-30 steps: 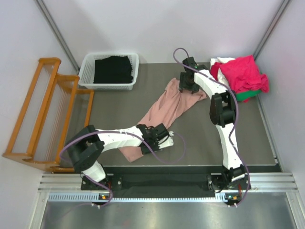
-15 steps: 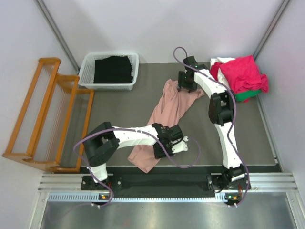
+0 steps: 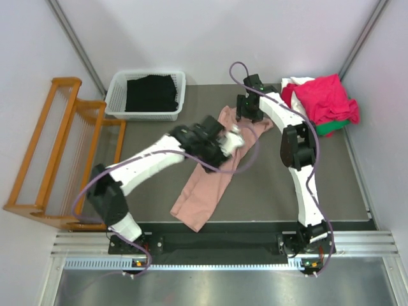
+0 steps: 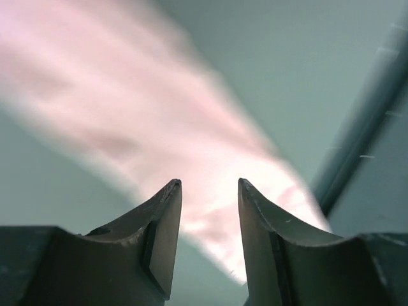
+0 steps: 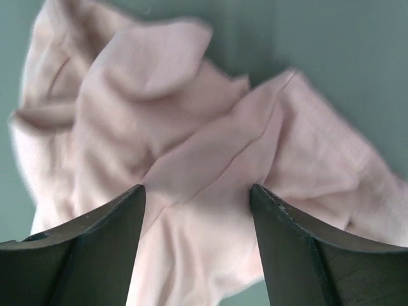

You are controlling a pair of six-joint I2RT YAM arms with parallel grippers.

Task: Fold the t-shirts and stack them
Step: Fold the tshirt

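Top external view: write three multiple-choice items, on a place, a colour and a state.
1. The black cloth lies: A in the white basket; B in the left claw; C on the outstretched shirt.
2. That shirt is: A green; B dusty pink; C white.
3. The left claw is: A shut on cloth; B open, empty; C unseen.
A: it sits inside the basket. B: pale pink in every view. B: a bare gap between its jaws.
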